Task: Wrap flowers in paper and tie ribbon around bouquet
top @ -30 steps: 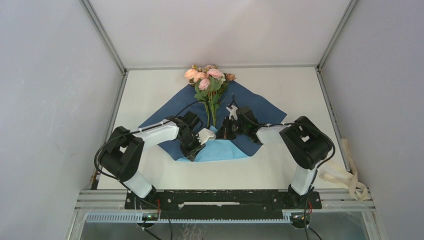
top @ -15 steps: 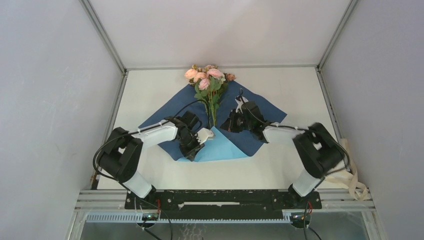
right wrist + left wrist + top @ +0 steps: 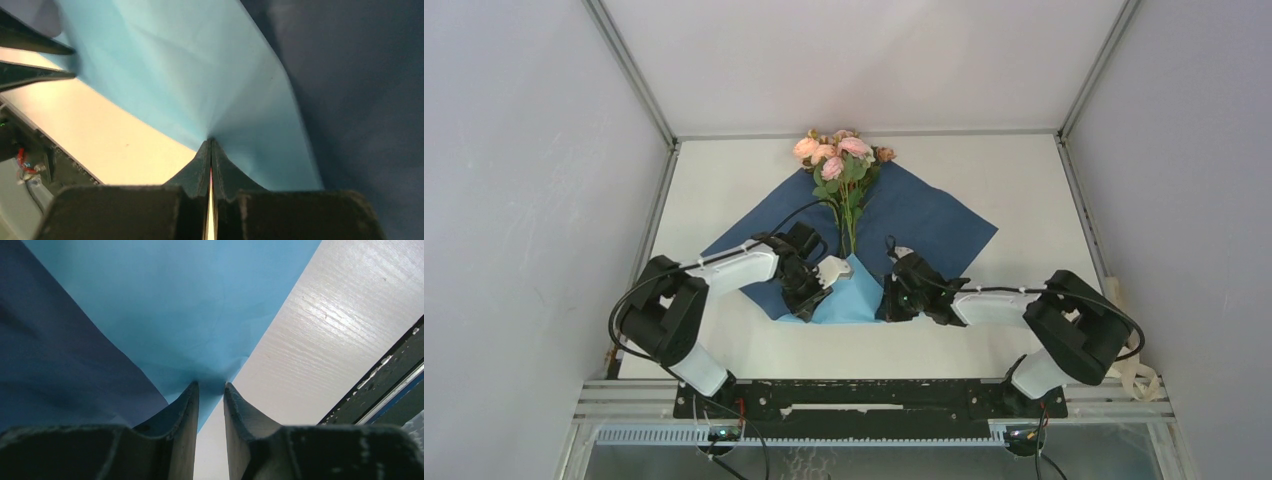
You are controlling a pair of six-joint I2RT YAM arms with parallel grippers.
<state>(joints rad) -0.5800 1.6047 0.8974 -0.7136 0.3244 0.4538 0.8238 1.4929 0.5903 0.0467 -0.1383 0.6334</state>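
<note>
**Near corner of the paper folded up, pressed by the grippers**

Top view: paper [image 3: 924, 215] spread navy side up as a diamond on the table [image 3: 1024, 180]. Flowers [image 3: 839, 160] laid along its middle, blooms past the far corner, stems toward the arms. Near corner turned over to show light blue, its tip reaching the stem ends. Left gripper [image 3: 829, 275] at the flap's left edge, right gripper [image 3: 889, 300] at its right. Probably placed so to keep the flap flat for wrapping round the stems. Ribbon [image 3: 1124, 360] off at the table's right edge, well apart from the paper, not yet used.

Left wrist: left gripper [image 3: 211, 387] part open, its fingertips resting at the pale-blue edge of the paper [image 3: 190, 300]. Bare table [image 3: 310, 340] beyond.

Right wrist: right gripper [image 3: 210, 142] shut, its tips sliding over the light-blue paper [image 3: 190, 65]. Creases fanning from the fingertips, suggesting they press on the paper. Left gripper [image 3: 74, 62] at the far left, on the same flap.
</note>
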